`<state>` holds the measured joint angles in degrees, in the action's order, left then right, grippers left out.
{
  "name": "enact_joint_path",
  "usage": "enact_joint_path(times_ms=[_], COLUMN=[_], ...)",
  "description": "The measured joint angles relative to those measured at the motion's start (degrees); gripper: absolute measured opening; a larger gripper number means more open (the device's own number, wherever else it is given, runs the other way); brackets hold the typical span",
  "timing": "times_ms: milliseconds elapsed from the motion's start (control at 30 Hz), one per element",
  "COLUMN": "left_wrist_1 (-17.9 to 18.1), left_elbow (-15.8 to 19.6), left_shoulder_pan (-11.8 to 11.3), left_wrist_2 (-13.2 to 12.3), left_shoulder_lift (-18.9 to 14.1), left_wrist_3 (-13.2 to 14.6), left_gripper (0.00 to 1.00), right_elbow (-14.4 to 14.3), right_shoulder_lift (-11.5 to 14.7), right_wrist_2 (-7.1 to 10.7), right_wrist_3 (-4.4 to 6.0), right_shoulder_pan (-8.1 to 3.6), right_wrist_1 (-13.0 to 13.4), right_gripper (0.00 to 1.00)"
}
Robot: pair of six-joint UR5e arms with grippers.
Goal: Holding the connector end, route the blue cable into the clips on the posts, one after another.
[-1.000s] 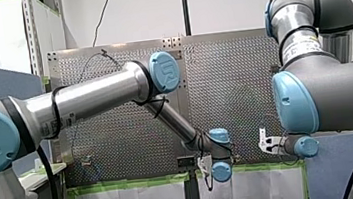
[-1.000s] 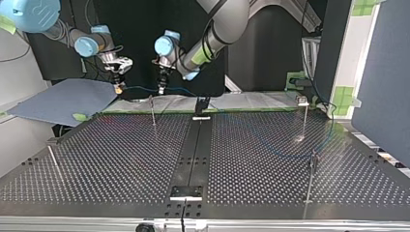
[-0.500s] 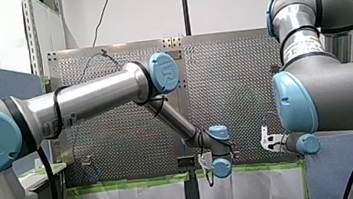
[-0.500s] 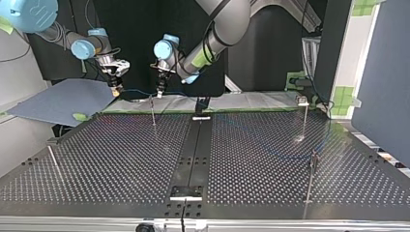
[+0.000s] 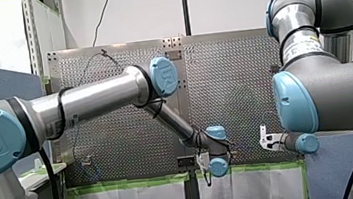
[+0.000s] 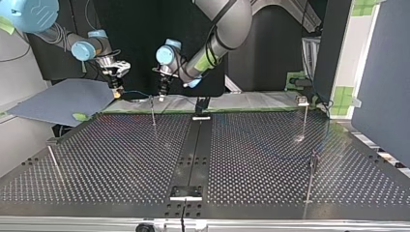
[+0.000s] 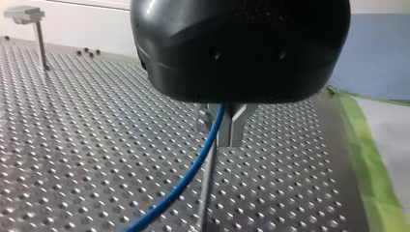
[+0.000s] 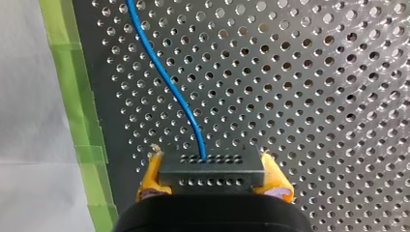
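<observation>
Right wrist view alone shows right hand (image 8: pixel 212 181), yellow pads (image 8: pixel 150 181) clamped on black connector (image 8: pixel 211 171); blue cable (image 8: pixel 159 67) leaves toward 11 o'clock over table (image 8: pixel 314 96). Left wrist view alone shows left hand (image 7: pixel 227 128) nipped narrow on blue cable, above post (image 7: pixel 207 188).

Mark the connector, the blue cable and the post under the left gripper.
connector (image 8: pixel 211 172): right wrist view, middle of its black body.
blue cable (image 8: pixel 164 79): right wrist view, middle of its curve.
post (image 7: pixel 207 188): left wrist view, its shaft.
</observation>
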<state>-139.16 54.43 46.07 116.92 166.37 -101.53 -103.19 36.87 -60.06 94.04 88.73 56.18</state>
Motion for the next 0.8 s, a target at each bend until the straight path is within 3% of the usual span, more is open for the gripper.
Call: enact_joint_path(times_ms=[267, 800], left_wrist_1=[-2.96, -3.76], left_elbow=[-3.15, -5.01], left_shoulder_pan=[-1.53, -2.75], left_wrist_2=[-1.22, -6.01], left_shoulder_lift=[2.13, 2.23], left_wrist_3=[0.01, -1.35], left_gripper=[0.00, 0.00], right_elbow=[0.58, 3.05], right_shoulder_lift=[-0.01, -0.04], right_wrist_2=[0.56, 1.06], right_wrist_3=[0.62, 0.83], right_shoulder_pan=[0.01, 0.02], right_wrist_1=[0.17, 0.21], right_gripper=[0.00, 0.00])
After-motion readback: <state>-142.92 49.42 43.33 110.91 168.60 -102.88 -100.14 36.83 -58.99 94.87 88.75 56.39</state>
